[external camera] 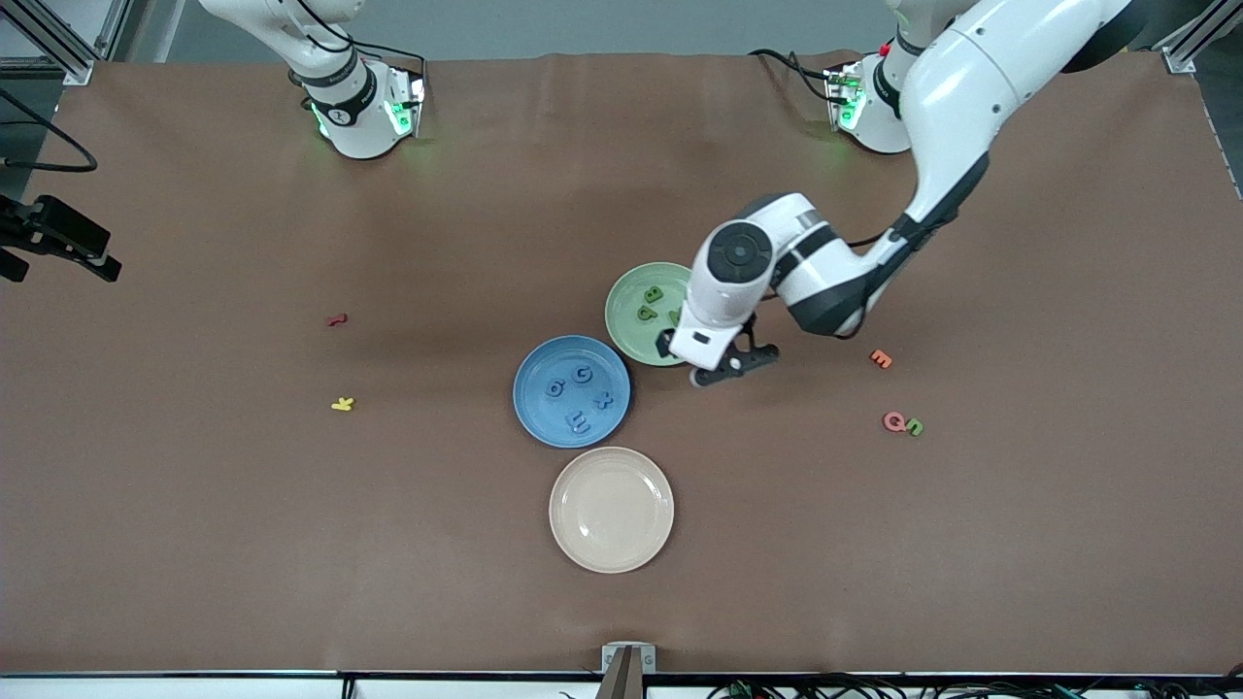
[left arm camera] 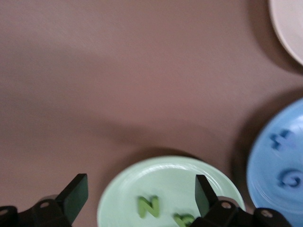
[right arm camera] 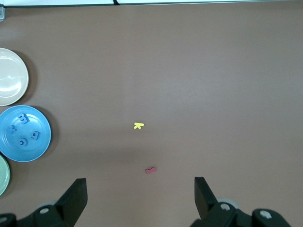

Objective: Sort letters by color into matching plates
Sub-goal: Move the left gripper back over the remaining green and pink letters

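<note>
The bench (external camera: 291,544) is covered by a matte brown sheet with a fine woven grain. Three round, shallow, glossy plates sit near its middle, close together. The pale green plate (external camera: 629,309) lies farthest from the front camera, the blue plate (external camera: 544,413) just beside it and nearer, and the cream-pink plate (external camera: 612,509) nearest of the three.

Four small flat blue letters (external camera: 581,396) lie inside the blue plate. Green letters (external camera: 651,303) lie in the green plate: two show in the front view and a third is half hidden under the left arm's wrist; the left wrist view shows a green N (left arm camera: 148,206) lying flat there. One green letter (external camera: 915,425) remains on the bench toward the left arm's end, touching a pink letter (external camera: 894,421), with an orange letter (external camera: 881,358) near them, farther from the front camera. Toward the right arm's end lie a red letter (external camera: 337,319) and a yellow letter (external camera: 342,404), well apart from the plates.

The left gripper (external camera: 730,367) hangs over the rim of the green plate, its black fingers spread wide with nothing between them; the arm's white wrist hides part of that plate. The right gripper (right arm camera: 139,201) waits up over the right arm's end of the bench, fingers wide apart and empty.
</note>
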Robot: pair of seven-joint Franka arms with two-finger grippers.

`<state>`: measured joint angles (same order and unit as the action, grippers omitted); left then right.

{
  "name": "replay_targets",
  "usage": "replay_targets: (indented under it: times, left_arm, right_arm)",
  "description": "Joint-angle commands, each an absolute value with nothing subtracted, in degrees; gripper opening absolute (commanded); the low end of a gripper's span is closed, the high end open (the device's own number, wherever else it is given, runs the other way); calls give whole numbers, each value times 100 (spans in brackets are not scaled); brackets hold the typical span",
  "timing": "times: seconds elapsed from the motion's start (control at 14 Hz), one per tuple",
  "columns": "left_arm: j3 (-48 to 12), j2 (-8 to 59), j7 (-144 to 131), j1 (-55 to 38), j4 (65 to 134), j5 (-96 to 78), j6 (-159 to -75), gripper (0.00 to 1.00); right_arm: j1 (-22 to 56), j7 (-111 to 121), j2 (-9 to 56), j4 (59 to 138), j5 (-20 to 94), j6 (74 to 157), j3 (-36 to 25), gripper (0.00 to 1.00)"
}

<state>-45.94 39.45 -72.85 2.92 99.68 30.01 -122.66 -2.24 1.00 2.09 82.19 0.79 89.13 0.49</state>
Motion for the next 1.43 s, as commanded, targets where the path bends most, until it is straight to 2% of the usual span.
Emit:
replay_targets:
  times: [0.0,0.57,0.93,1.36]
  left_arm:
    - [-4579,3770,-7111,613,9976,3391,-11866,99]
    - [-4588,3753,-6636,1801,9572,3419,-11751,100]
    - [-4544,3771,-6609,2425,9562,3410,-11751,100]
    - [-4483,3806,-6592,2549,9571,3410,-11751,100]
  right_arm:
    - [-299,211,220,8086,-53,8868,123,100]
    - [-308,228,220,8104,-26,8798,114,100]
    - [-281,264,229,8112,-26,8798,114,100]
    - [-308,255,229,8112,-26,8798,114,100]
